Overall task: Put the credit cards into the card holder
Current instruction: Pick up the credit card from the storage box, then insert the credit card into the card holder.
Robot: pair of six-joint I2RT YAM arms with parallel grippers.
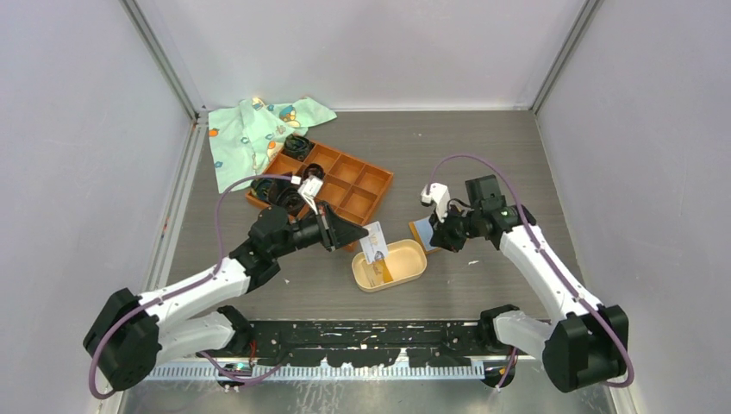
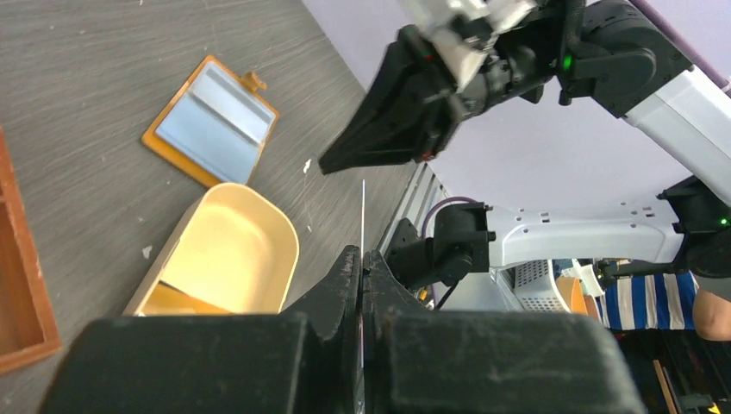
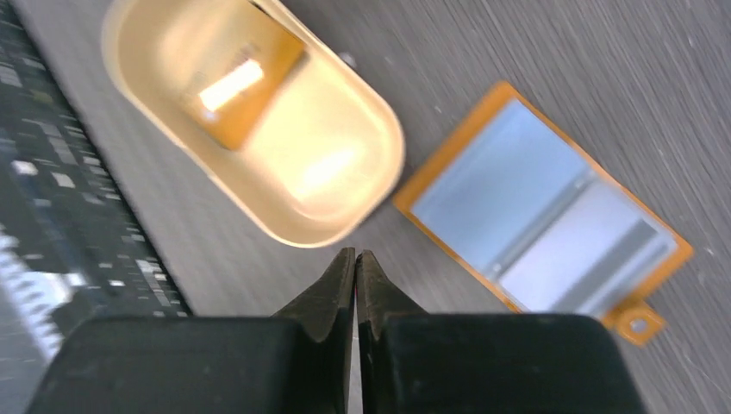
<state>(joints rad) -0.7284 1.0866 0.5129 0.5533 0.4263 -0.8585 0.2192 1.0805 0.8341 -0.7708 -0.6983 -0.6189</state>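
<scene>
Card [image 1: 373,243] pinched in left gripper [image 2: 360,259] over beige tray with 1 orange card [image 3: 237,82] inside: put into the orange-rimmed card holder. Right gripper [image 3: 355,259] clenched, empty.

Left arm [image 1: 194,293], right arm [image 1: 539,259]: white link shells, black joint housings, purple cable [image 1: 217,220] looping alongside. Left gripper [image 2: 360,259], right gripper [image 3: 355,259]: matte black, wedge-shaped fingers [image 2: 343,289]. White camera block [image 1: 438,198] and green indicator light [image 2: 566,62] behind right gripper.
</scene>
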